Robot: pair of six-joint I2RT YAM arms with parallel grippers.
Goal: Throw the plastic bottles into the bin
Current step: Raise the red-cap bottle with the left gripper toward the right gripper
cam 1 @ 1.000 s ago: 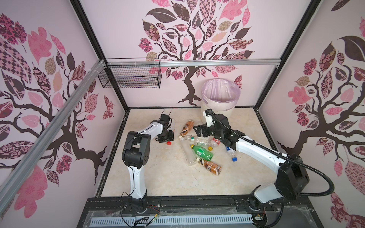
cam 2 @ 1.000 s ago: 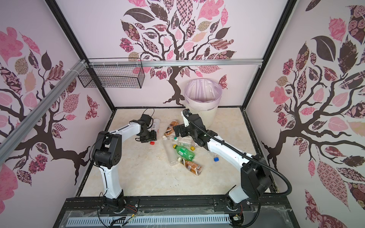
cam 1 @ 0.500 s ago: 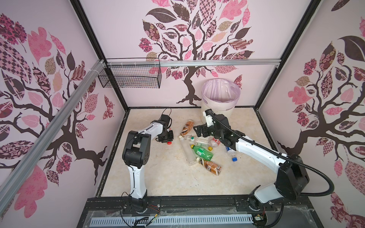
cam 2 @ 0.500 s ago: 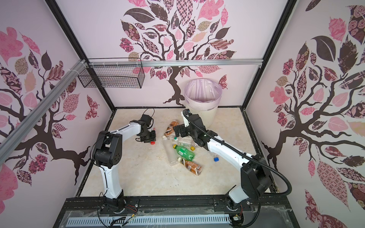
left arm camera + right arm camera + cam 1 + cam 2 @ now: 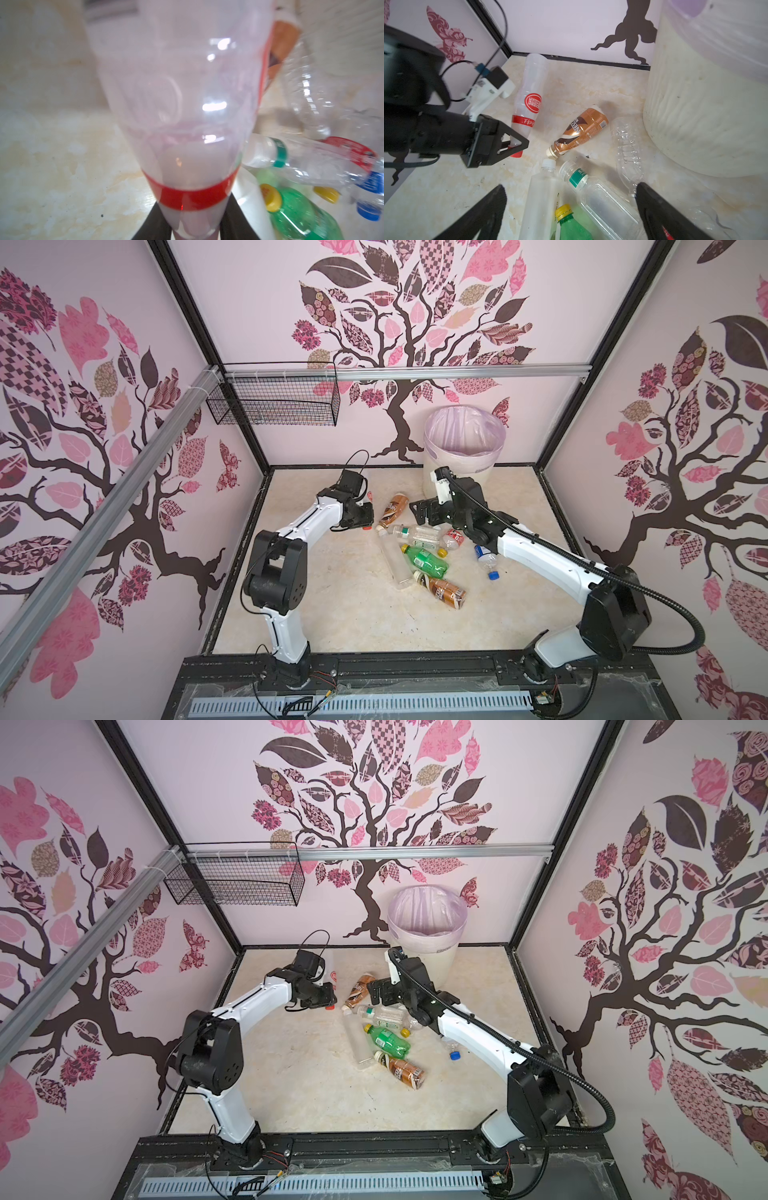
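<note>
Pink-lined bin stands far back; left hand pinches the red-labelled bottle by its neck, right hand gapes wide over the loose bottles.

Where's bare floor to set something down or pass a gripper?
Free: the floor from the front rail up to the near brown bottle; the strip right of the bin. Crowded: the middle, where bottles lie packed up to the bin.

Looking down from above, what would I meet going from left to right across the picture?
Wire basket → left gripper, clamped on a red-capped bottle → far brown bottle → green bottle → blue-capped bottle. The bin overlaps these, so I skip it.
</note>
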